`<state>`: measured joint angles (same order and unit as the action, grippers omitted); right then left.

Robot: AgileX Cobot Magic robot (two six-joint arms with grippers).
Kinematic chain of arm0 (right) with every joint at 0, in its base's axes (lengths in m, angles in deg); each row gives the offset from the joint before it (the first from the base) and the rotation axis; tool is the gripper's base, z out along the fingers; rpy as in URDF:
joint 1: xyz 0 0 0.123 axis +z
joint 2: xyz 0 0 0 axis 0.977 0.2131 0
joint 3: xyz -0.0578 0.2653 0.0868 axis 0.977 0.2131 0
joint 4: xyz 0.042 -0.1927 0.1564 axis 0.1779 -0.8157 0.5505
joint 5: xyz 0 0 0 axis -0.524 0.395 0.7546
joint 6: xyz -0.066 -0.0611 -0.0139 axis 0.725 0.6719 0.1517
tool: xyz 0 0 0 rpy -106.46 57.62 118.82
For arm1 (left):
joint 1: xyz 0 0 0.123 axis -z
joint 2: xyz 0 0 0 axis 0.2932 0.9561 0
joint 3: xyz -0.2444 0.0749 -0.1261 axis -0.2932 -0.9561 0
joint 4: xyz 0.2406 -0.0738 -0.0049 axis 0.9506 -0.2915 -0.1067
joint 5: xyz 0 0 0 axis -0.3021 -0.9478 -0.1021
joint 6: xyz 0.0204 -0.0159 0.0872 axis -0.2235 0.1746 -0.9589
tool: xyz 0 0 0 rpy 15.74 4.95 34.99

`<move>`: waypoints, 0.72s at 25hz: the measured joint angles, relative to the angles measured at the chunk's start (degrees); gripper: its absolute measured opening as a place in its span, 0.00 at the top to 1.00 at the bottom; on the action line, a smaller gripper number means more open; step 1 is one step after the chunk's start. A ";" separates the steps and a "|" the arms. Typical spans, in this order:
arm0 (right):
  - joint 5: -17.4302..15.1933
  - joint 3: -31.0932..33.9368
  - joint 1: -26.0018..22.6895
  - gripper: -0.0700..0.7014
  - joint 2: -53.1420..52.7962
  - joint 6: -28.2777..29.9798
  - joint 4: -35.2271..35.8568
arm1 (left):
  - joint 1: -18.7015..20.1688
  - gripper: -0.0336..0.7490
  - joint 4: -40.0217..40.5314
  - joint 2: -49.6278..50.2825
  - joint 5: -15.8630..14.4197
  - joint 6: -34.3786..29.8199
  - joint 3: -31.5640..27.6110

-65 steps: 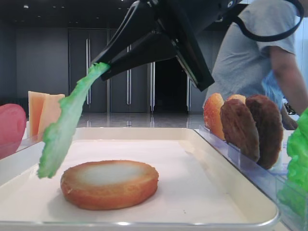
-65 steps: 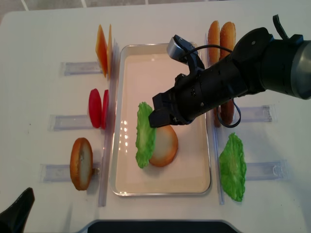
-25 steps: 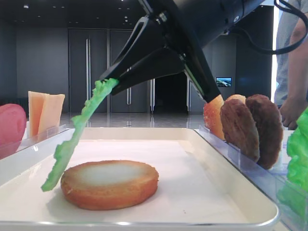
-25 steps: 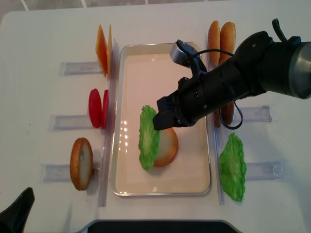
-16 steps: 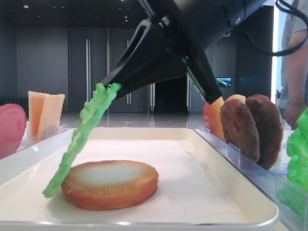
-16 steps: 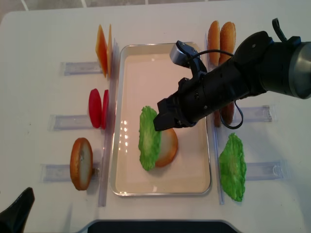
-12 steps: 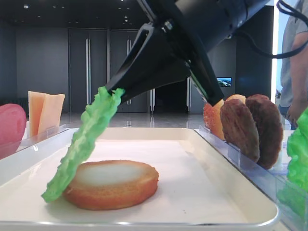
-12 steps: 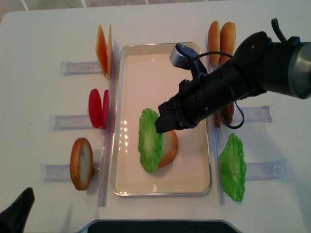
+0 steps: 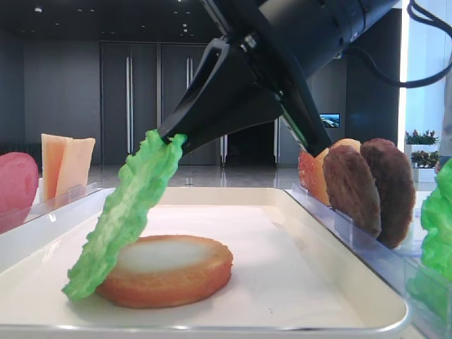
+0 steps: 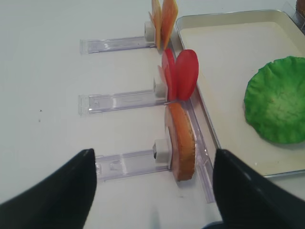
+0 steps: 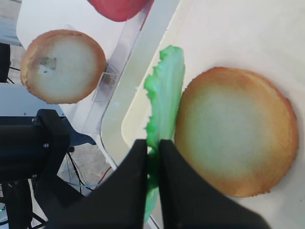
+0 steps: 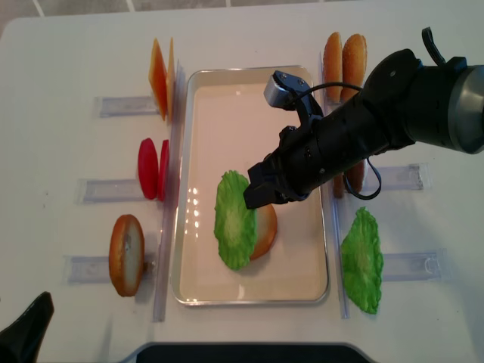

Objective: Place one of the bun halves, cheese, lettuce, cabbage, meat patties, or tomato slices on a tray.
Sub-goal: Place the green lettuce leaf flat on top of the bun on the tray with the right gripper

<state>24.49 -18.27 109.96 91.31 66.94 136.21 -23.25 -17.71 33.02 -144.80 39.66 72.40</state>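
Right pincer [image 11: 151,152] pinches lettuce [image 9: 123,212] by its top, leaf slanting down-left.

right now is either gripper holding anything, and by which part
The right gripper pinches the lettuce by its upper edge; the leaf leans on the bun half. The left gripper holds nothing.

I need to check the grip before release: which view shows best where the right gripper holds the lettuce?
The right wrist view: both fingertips of the right gripper pinch the lettuce edge beside the bun half. The high exterior view shows it side-on; overhead, the arm hides the pinch; the left wrist view shows only the leaf.
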 joint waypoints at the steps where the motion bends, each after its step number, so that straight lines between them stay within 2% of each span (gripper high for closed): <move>1: 0.00 0.00 0.00 0.82 0.00 0.00 0.00 | 0.00 0.22 0.00 0.00 0.00 0.00 0.00; 18: -1.43 -0.10 -3.26 0.82 0.00 0.00 0.05 | 0.00 0.22 0.00 0.00 0.00 0.00 0.00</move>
<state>23.06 -18.36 106.70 91.31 66.94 136.26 -23.25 -17.71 33.02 -144.80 39.66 72.40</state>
